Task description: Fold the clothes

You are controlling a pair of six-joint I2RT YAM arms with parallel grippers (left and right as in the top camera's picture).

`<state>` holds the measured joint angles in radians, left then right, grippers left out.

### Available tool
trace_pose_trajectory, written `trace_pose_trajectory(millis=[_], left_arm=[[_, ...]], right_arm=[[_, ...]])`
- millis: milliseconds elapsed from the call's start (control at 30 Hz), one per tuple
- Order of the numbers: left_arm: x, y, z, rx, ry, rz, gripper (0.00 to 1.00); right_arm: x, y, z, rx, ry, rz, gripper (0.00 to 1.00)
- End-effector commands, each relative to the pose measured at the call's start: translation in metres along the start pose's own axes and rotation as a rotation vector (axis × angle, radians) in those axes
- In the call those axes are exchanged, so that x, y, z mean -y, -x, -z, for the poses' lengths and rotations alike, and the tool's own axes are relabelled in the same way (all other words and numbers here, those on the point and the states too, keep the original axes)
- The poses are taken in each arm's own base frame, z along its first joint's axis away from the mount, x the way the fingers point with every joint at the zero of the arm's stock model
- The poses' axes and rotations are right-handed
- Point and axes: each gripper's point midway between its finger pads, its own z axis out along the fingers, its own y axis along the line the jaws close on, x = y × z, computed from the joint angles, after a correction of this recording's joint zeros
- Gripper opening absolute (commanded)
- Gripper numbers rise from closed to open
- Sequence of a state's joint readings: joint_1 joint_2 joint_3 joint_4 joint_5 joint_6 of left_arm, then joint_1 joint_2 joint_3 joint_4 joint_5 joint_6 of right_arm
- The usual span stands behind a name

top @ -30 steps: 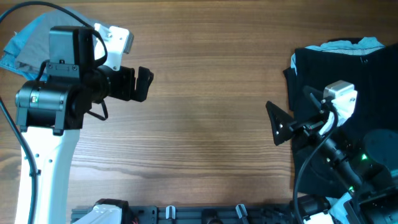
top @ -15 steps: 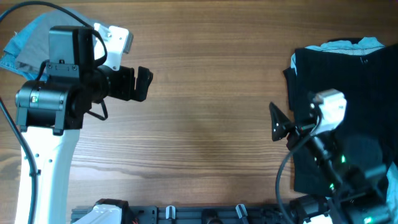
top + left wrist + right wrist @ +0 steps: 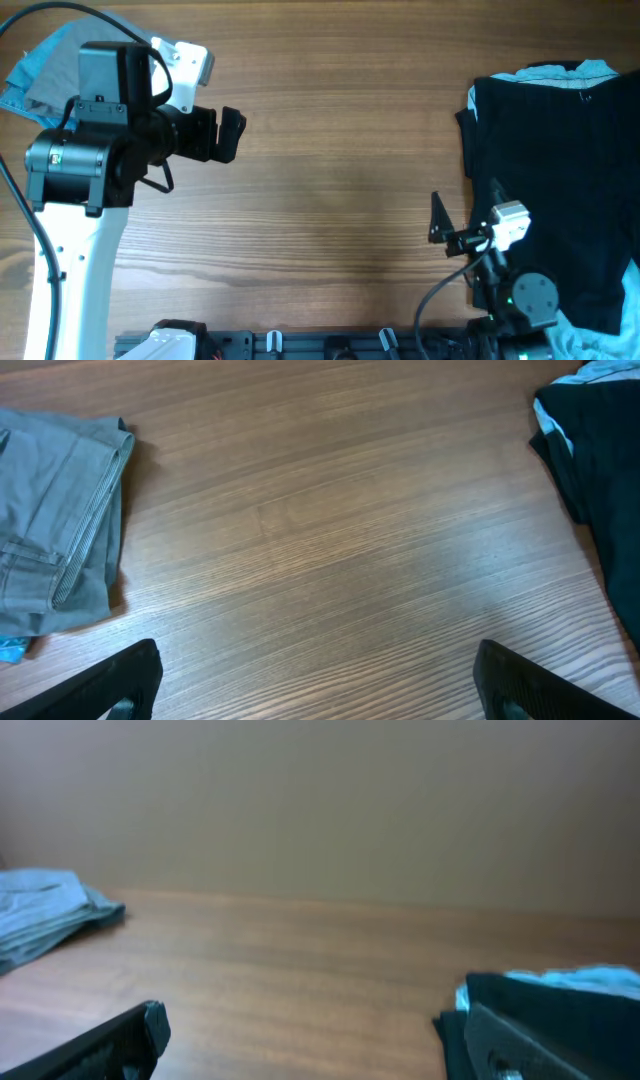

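Note:
The grey shorts [image 3: 60, 520] lie folded at the table's far left; in the overhead view [image 3: 45, 90] the left arm partly hides them, with a light-blue denim garment [image 3: 25, 68] beneath. A large black garment [image 3: 560, 170] is spread at the right, with light-blue fabric [image 3: 560, 70] showing at its top edge. My left gripper [image 3: 232, 134] is open and empty over bare wood, right of the shorts; its view [image 3: 320, 685] shows both fingers wide apart. My right gripper [image 3: 440, 225] is open and empty at the black garment's left edge [image 3: 310, 1040].
The wooden table [image 3: 330, 180] runs between the two piles. A black rail [image 3: 300, 345] lies along the front edge. The right arm's base and cables [image 3: 520, 300] sit over the black garment's lower part. A beige wall [image 3: 320, 800] stands behind the table.
My right arm has drawn back toward the front edge, its gripper moving nearer and lower. The left arm has not moved.

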<state>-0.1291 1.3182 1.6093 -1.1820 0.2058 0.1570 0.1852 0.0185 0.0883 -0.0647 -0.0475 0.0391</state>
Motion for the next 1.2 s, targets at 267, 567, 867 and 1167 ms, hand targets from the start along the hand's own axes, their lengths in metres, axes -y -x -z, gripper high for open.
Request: trace_pose_trajectory(millis=[267,567,867,1167], left_arm=[[0.000,0.000,-0.002,-0.005,0.002,-0.022,1.00],[0.000,0.000,-0.002,-0.005,0.002,-0.022,1.00],[0.005,0.023,0.046,0.345,0.049,-0.085,1.00],[-0.018,-0.053,0.050,0.774,0.143,0.017,1.00]], right_arm=[[-0.008,-0.020,-0.004,0.001,0.055,0.011,1.00],[-0.008,-0.020,-0.004,0.001,0.055,0.011,1.00],[-0.008,-0.020,-0.004,0.002,0.055,0.011,1.00],[-0.008,-0.020,-0.004,0.001,0.055,0.011,1.00]])
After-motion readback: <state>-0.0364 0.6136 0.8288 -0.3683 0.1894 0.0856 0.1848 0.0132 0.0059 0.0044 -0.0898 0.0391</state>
